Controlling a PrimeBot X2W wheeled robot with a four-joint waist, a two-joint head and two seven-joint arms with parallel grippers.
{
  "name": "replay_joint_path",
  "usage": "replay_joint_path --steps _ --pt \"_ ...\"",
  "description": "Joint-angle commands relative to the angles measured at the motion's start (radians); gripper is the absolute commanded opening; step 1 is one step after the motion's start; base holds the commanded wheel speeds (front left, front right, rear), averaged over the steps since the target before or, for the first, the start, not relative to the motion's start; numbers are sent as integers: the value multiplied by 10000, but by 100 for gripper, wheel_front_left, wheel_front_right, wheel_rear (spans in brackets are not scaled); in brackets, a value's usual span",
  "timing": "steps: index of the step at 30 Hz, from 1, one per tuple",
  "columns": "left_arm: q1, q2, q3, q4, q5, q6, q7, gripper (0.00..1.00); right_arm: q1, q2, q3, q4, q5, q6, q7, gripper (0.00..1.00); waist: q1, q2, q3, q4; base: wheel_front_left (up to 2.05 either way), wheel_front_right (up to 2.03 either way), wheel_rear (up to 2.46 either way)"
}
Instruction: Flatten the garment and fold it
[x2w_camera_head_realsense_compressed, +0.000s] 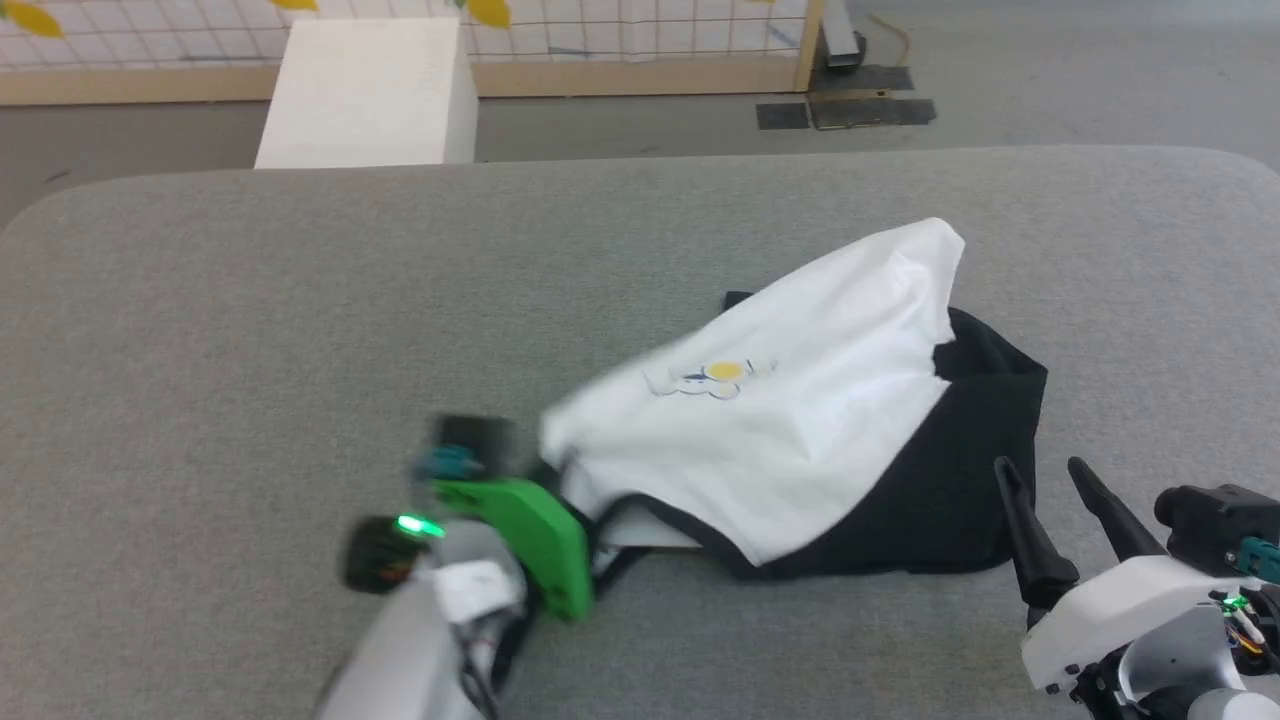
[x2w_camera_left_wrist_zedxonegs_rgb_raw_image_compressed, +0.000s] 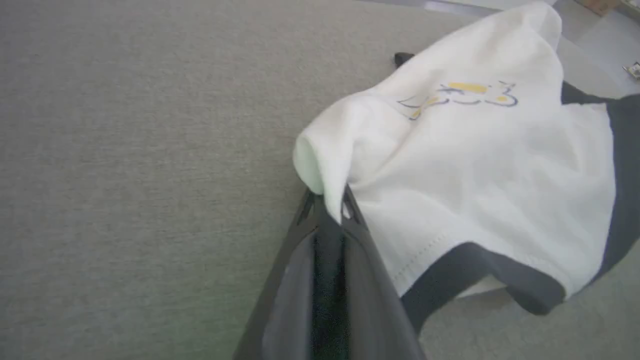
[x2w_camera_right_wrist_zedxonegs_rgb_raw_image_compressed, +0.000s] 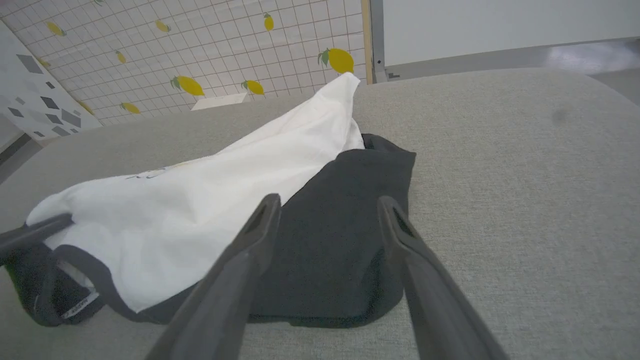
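As I watch the head feed, the garment (x2w_camera_head_realsense_compressed: 800, 430) sits bunched on the grey tabletop (x2w_camera_head_realsense_compressed: 250, 330), out toward four o'clock from its middle. The white body is heaped up, the yellow chest graphic (x2w_camera_head_realsense_compressed: 724, 372) faces the ceiling, and the black sleeve (x2w_camera_head_realsense_compressed: 960, 500) spills out at the five o'clock side. My left end effector (x2w_camera_left_wrist_zedxonegs_rgb_raw_image_compressed: 332, 200) is pinched tight on a fold of white cloth at the heap's eight o'clock edge, with fabric poking between the tips. My right end effector (x2w_camera_right_wrist_zedxonegs_rgb_raw_image_compressed: 328, 202) hangs at five o'clock of the garment, fingers spread wide and gripping nothing, tips over the black sleeve. It isn't touching the cloth.
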Motion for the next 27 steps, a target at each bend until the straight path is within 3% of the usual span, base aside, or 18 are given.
replay_joint_path --steps 1,7,11,15,16,17,18,20,21,23,27 --pt "-234 220 430 -116 43 366 -574 0 -187 13 18 35 37 -13 -75 100 0 -1 34 169 0 0 0" --pt "-177 942 2196 -418 -14 1691 -2205 0 -273 13 28 102 67 -13 -117 100 0 -1 50 524 0 0 0" --pt "417 1326 2980 -506 -120 2362 -2349 0 -302 13 -23 185 67 -13 -126 100 0 -1 79 726 0 0 0" --pt "1130 1335 3337 -624 -387 2669 -2099 0 -349 13 -36 334 23 -13 -41 100 0 -1 133 891 0 0 0" --pt "1253 1308 3355 -673 -447 2658 -2086 7 -373 13 -34 378 -8 -13 -16 100 0 -1 147 928 0 0 0" --pt "1366 1272 3344 -741 -533 2560 -2124 64 -418 13 -16 429 -113 -13 25 100 0 -1 179 977 0 0 0" --pt "1431 1216 3328 -795 -616 2458 -2200 100 -468 13 15 467 -256 -13 62 100 0 -1 205 1028 0 0 0" --pt "1535 971 3340 -991 -911 2151 -2616 100 -638 13 140 566 -531 -13 127 100 0 -1 255 1155 0 0 0" --pt "1577 831 3355 -1195 -960 1942 -3331 100 -825 13 369 678 -801 -13 247 100 0 -1 323 1304 0 0 0" --pt "1608 722 3376 -1366 -861 1868 -4127 100 -1036 13 641 910 -991 -13 496 100 0 -1 403 1444 0 0 0" --pt "1442 592 3310 -1659 -273 1496 -4770 100 -1660 13 1319 1619 -2021 -13 1297 100 0 -1 683 1843 0 0 0"
